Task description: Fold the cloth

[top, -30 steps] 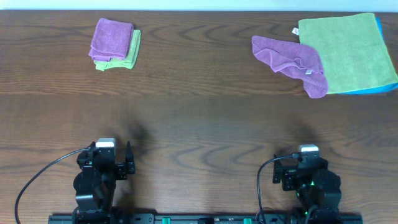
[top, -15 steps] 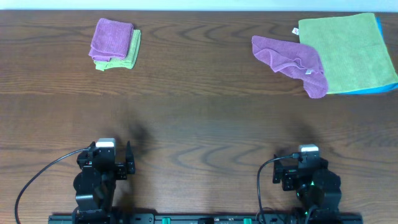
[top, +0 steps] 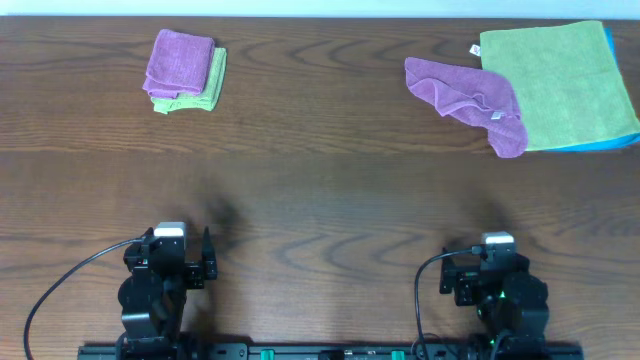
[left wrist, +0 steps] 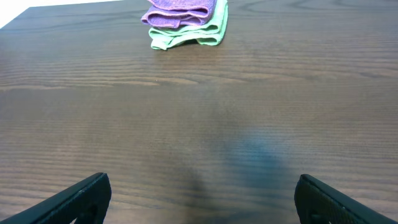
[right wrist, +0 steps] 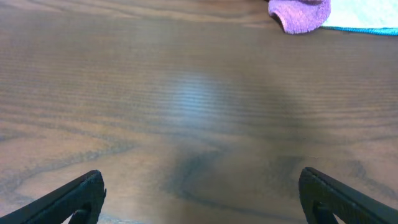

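A crumpled purple cloth (top: 468, 96) lies at the far right of the table, its right part on top of a flat green cloth (top: 558, 84); its tip shows in the right wrist view (right wrist: 300, 14). My left gripper (top: 170, 262) rests at the near left edge, open and empty, its fingertips wide apart over bare wood in the left wrist view (left wrist: 202, 198). My right gripper (top: 495, 270) rests at the near right edge, open and empty in the right wrist view (right wrist: 200, 198). Both are far from the cloths.
A folded stack, purple cloth on a green one (top: 185, 70), sits at the far left and shows in the left wrist view (left wrist: 185, 18). A blue cloth edge (top: 610, 142) peeks from under the flat green cloth. The table is dark wood (top: 320, 200).
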{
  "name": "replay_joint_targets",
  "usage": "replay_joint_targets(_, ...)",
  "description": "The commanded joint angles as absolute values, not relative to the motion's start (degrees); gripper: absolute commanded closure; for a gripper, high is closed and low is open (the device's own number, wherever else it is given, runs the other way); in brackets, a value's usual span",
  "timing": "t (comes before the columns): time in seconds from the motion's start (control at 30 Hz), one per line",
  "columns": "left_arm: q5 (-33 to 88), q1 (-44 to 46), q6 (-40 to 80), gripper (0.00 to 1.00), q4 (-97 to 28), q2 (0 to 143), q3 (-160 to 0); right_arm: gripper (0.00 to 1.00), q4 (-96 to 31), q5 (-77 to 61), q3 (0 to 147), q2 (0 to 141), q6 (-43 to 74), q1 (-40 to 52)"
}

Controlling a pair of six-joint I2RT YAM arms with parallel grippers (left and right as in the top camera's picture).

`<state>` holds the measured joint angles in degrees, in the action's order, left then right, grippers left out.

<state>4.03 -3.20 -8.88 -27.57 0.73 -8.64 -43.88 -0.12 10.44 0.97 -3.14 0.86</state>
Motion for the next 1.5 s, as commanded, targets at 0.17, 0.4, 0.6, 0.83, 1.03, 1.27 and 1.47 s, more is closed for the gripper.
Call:
replay_joint_targets(0.17,3.44,-2.96,-9.43,0.05,-28.08,0.21,-7.81,0.01,-43.18,0.62,22.68,15.59,4.51,-0.49)
replay_joint_targets(0.4,3.44,-2.96,-9.43,0.05,-28.08,0.21,-7.84,0.01,-49.34,0.64,46.48,42.33,5.98,-3.68)
replay_joint_targets(0.6,3.44,-2.96,-9.43,0.05,-28.08,0.21,-7.84,0.01,-52.90,1.17,65.82,63.83,5.26,-3.84)
replay_joint_targets(0.83,3.44,-2.96,-9.43,0.05,-28.08,0.21,-7.84,0.01,-51.22,1.30,80.18,84.33,3.11,-5.37)
replay_joint_targets(1.03,3.44,-2.96,-9.43,0.05,-28.08,0.21,-7.84,0.01,-46.87,-2.55,87.94,97.25,2.70,-6.15)
replay_joint_targets(1.27,3.44,-2.96,-9.43,0.05,-28.08,0.21,-7.84,0.01,-35.29,-8.01,88.25,102.83,2.94,-5.69)
replay_joint_targets(1.47,3.44,-2.96,-9.43,0.05,-28.08,0.21,-7.84,0.01,-31.64,-8.03,88.23,105.14,2.57,-5.54)
